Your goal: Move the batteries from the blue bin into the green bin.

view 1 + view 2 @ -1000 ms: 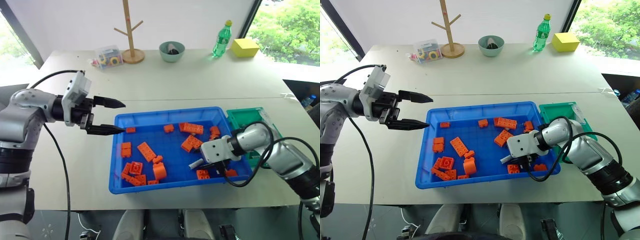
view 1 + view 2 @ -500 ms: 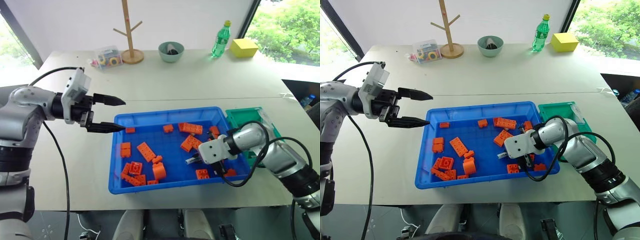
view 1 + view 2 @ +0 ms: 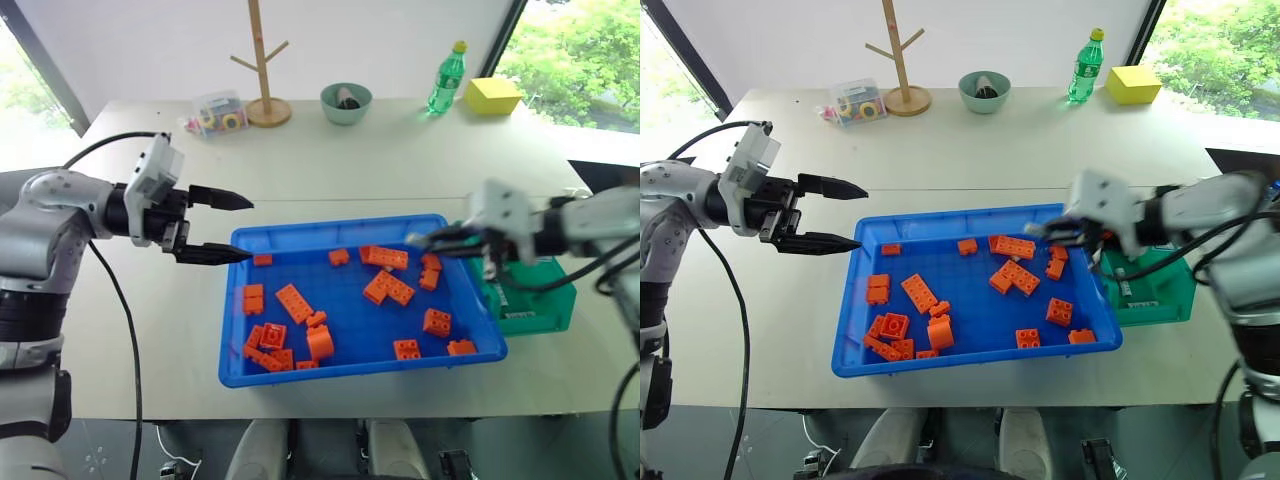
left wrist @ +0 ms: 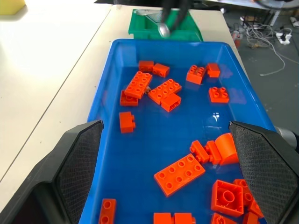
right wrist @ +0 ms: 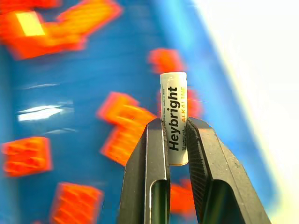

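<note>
My right gripper point(image 3: 415, 240) is shut on a battery point(image 5: 173, 116), a white cylinder with dark lettering that stands upright between the fingers. It hangs raised over the far right part of the blue bin point(image 3: 345, 372), a little short of the green bin point(image 3: 530, 305). The left wrist view shows the battery's silver end point(image 4: 163, 30) in front of the green bin point(image 4: 140, 25). My left gripper point(image 3: 238, 229) is open with nothing in it, level and just outside the blue bin's left rim, pointing across it.
Several orange bricks point(image 3: 294, 302) lie scattered in the blue bin. At the back of the table stand a wooden peg tree point(image 3: 266, 60), a pale bowl point(image 3: 346, 102), a green bottle point(image 3: 445, 78), a yellow box point(image 3: 493, 95) and a clear box point(image 3: 217, 112).
My right gripper shut on the battery on the blue bin's floor, then rose and swung right toward the green bin with it. The left arm has stayed still.
</note>
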{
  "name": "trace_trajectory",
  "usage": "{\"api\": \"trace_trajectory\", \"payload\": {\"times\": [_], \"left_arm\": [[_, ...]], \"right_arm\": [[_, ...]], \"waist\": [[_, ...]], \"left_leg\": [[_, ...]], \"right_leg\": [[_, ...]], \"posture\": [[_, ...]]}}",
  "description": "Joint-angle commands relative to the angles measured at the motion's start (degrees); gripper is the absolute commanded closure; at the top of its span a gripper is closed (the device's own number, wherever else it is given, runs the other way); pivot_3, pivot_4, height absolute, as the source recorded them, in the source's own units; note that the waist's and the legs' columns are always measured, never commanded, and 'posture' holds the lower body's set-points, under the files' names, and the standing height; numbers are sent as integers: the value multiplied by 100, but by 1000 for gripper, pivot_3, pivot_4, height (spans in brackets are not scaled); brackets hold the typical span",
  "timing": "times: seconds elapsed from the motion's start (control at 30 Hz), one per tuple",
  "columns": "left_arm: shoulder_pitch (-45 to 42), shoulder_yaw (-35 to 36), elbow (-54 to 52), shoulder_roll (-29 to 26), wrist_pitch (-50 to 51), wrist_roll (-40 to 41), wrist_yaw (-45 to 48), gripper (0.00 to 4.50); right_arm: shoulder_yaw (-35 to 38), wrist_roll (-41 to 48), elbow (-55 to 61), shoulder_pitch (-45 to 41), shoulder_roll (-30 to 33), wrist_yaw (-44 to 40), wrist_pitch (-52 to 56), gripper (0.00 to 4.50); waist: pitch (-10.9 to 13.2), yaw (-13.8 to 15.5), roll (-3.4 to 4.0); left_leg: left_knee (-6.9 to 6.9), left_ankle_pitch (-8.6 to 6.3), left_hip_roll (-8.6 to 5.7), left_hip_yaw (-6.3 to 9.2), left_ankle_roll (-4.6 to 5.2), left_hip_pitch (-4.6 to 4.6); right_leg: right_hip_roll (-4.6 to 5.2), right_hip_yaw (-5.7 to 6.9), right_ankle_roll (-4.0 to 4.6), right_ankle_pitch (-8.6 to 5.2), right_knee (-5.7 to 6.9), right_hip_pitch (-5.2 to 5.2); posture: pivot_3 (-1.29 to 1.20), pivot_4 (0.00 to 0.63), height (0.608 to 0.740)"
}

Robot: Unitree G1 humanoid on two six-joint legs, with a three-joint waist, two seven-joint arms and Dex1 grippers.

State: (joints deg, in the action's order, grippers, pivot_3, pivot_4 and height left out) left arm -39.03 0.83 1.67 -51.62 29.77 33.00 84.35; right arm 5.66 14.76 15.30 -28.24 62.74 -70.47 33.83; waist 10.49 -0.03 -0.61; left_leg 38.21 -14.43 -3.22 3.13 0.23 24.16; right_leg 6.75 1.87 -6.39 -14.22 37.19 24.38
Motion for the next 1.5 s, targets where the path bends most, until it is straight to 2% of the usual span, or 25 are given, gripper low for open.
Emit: {"api": "trace_trajectory", "payload": {"times": [0.03,0.13,0.27,0.33,0.37,0.47,0.6,0.77,0.87,1.07,1.33,1.43,1.47,1.5], "left_arm": [[-99,58,-21,-32,-84,-33,56,0],[-137,21,36,9,-120,-67,87,0],[-239,-17,132,82,-161,-121,122,0],[-274,-24,158,109,-172,-142,135,0],[-282,-24,165,116,-177,-148,142,0],[-290,-21,181,123,-205,-162,151,0],[-290,8,160,102,-187,-154,147,0],[-300,20,181,88,-200,-174,143,0],[-316,21,194,93,-199,-185,142,0],[-329,13,172,130,-192,-187,138,0],[-298,43,152,134,-202,-181,132,0],[-259,66,133,123,-200,-174,114,0],[-253,70,128,121,-195,-171,108,0],[-251,72,125,120,-187,-168,101,0]], "right_arm": [[957,5,-197,696,519,-128,-63,4467],[1430,-60,-294,1374,668,-65,-211,4467],[1523,-255,-562,1777,588,379,-268,4467],[1472,-369,-727,1882,568,568,-363,3418],[1430,-436,-801,1886,533,703,-420,3058],[1251,-553,-968,1650,439,1100,-397,1565],[1158,-272,-882,1234,336,1185,-131,1565],[785,828,61,89,-668,1658,1364,1565],[368,1030,464,-111,-1191,1931,1754,1565],[-811,648,190,-249,-1756,2087,1404,1565],[-1544,24,-972,-448,-1699,1711,604,1565],[-1624,-110,-1318,-593,-1782,1668,425,707],[-1669,-172,-1407,-635,-1795,1636,347,264],[-1703,-213,-1471,-663,-1808,1594,281,88]], "waist": [[0,55,0],[0,66,0],[0,22,0],[0,17,0],[0,17,0],[0,12,0],[2,-1,3],[2,-100,4],[2,-77,4],[2,-48,4],[3,-77,4],[3,-87,4],[3,-87,4],[3,-88,4]], "left_leg": [[0,0,0,-1,1,0],[0,-1,0,-5,2,3],[2,-1,1,-14,2,-1],[4,-1,1,-14,2,-2],[3,-1,1,-14,2,-3],[3,-1,2,-14,2,-3],[3,-1,2,-13,2,-2],[2,0,5,-8,1,-4],[0,0,8,-1,1,-3],[12,0,-7,-1,1,13],[11,0,-5,-1,1,13],[11,0,-5,-3,1,12],[11,0,-5,-3,1,12],[11,0,-4,-3,1,12]], "right_leg": [[0,0,0,0,-2,0],[1,-1,0,0,-3,1],[3,-5,-1,1,1,1],[3,-5,-1,1,1,1],[3,-5,-1,1,2,1],[3,-5,-1,1,2,1],[2,-5,-1,1,3,2],[1,-5,0,1,4,2],[-1,-4,1,1,6,4],[4,-2,-1,1,2,5],[-3,-1,-4,3,6,8],[-3,-1,-4,3,6,9],[-4,-1,-4,3,7,10],[-4,-2,-4,3,7,11]], "posture": [[0,150,703],[0,150,703],[0,150,703],[0,150,703],[0,150,703],[0,150,703],[0,150,703],[0,150,703],[0,150,703],[0,150,703],[0,150,703],[0,150,703],[0,150,703],[0,150,703]]}}
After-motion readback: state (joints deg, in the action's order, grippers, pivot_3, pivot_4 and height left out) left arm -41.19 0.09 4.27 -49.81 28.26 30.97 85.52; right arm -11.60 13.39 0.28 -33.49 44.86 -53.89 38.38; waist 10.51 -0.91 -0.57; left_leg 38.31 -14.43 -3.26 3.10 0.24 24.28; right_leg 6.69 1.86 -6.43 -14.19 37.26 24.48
